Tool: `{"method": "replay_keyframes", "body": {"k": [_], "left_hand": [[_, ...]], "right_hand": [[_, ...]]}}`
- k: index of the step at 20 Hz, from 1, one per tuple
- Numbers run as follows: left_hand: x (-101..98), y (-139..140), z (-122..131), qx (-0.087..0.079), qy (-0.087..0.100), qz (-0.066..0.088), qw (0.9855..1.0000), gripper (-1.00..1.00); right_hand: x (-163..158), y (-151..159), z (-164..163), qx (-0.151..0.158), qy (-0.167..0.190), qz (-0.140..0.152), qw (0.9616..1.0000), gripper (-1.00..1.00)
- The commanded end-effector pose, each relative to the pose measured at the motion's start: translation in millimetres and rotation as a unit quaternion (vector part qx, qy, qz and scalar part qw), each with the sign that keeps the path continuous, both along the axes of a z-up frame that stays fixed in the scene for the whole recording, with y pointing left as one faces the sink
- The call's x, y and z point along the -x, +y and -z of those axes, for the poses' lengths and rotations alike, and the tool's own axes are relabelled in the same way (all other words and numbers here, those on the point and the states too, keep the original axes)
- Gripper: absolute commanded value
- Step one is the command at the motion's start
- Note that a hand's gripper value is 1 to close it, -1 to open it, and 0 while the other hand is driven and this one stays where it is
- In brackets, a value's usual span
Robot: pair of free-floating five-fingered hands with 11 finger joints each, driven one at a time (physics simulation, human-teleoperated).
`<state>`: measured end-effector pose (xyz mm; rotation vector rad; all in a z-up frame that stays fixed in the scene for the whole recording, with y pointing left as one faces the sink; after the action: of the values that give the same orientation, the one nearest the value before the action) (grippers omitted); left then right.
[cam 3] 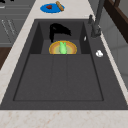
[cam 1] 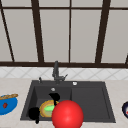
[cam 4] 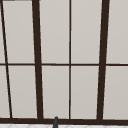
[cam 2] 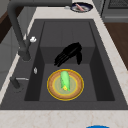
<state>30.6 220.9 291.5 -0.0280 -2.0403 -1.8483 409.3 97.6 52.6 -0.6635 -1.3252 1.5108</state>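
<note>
Our right hand (cam 1: 54,96), fingers straight and together, hovers above the round yellow-rimmed plate (cam 1: 43,110); dipping could tip its green vegetable (cam 2: 64,79).

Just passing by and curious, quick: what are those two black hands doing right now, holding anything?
Left hand: holding nothing, low at the plate's left rim.
Right hand: open, holding nothing, hovering over the plate.

Front, both sides on sink (cam 1: 27,105); upper on window (cam 4: 70,62)
</note>
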Motion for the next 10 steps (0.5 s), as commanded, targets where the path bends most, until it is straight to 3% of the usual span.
{"method": "replay_keyframes", "body": {"k": [1, 10], "left_hand": [[0.0, 0, 0, 0.000, 0.000, 0.000, 1.0000, 0.00], [0.0, 0, 0, 0.000, 0.000, 0.000, 1.0000, 0.00]], "right_hand": [[9, -11, -17, -0.010, -0.021, 0.000, 0.9997, -1.00], [19, -36, -58, -0.014, -0.044, 0.004, 0.9989, -1.00]]}}
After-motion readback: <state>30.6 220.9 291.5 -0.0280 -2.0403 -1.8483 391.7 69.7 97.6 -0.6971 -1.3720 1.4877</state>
